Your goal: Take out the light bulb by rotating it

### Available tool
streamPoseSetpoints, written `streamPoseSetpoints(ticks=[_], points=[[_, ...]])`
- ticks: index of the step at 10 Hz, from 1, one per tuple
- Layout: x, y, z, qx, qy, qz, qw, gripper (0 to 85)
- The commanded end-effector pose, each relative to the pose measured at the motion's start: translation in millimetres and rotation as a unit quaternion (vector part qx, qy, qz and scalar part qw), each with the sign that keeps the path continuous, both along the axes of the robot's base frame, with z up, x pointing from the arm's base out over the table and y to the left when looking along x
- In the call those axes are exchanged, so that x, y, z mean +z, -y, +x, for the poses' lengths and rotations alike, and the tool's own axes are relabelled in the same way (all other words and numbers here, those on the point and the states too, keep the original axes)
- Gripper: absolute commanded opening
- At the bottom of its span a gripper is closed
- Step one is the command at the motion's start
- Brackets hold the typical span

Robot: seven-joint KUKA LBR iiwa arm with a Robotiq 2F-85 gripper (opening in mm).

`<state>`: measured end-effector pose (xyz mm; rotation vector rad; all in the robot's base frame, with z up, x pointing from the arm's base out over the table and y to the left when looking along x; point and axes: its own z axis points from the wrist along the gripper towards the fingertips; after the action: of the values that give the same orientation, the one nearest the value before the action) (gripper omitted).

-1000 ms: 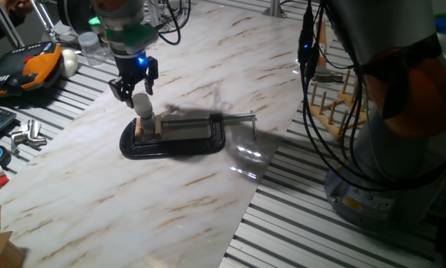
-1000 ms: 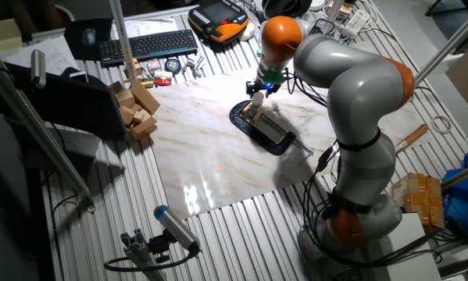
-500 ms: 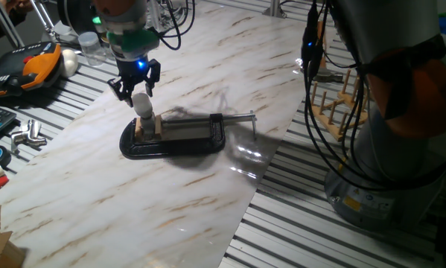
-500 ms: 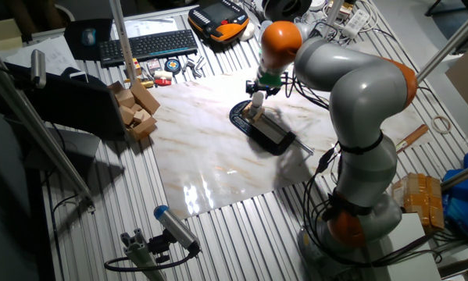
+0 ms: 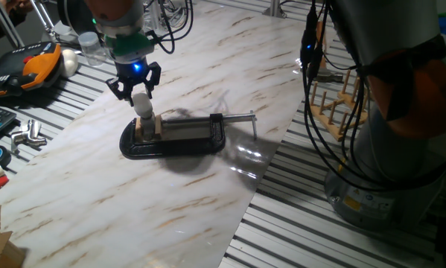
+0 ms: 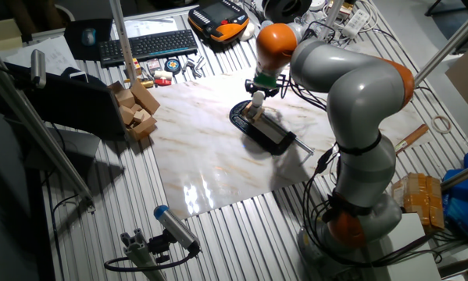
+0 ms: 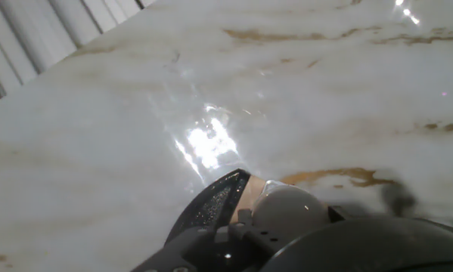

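Note:
The light bulb [image 5: 143,106] stands upright, its white globe on top, held at its base in a black bench vise [image 5: 179,135] on the marble board. In the other fixed view the light bulb [image 6: 258,99] shows just under the hand. My gripper [image 5: 136,86] hangs directly over the globe. Its black fingers are spread to either side of the bulb's top and look open, not pressing it. The hand view shows the light bulb [image 7: 287,211] at the bottom edge, partly hidden by the dark hand.
The vise's screw handle [image 5: 239,116] sticks out to the right. An orange-black pendant [image 5: 35,64], a white egg-shaped ball [image 5: 71,59] and clear jars [image 5: 90,45] lie at the back left. Wooden blocks [image 6: 137,108] sit beside the board, a wooden rack [image 5: 333,95] on the right.
My gripper has turned slightly in place over the bulb. The bulb and vise have not moved.

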<state>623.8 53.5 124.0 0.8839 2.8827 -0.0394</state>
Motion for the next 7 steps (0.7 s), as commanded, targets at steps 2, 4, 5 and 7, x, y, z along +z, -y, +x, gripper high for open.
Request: streamPoseSetpoints(ticks=[2,4,5,7], points=[[2.0,-0.1,0.6,-0.212,-0.002,0.0,0.9773,0.0],[3.1,-0.5,1.1,-0.202,-0.005,0.002,0.9793,0.0],[3.3,-0.5,1.3,-0.195,-0.008,0.006,0.9807,0.0],[3.7,-0.6,1.3,-0.149,-0.014,0.008,0.9886,0.0]])
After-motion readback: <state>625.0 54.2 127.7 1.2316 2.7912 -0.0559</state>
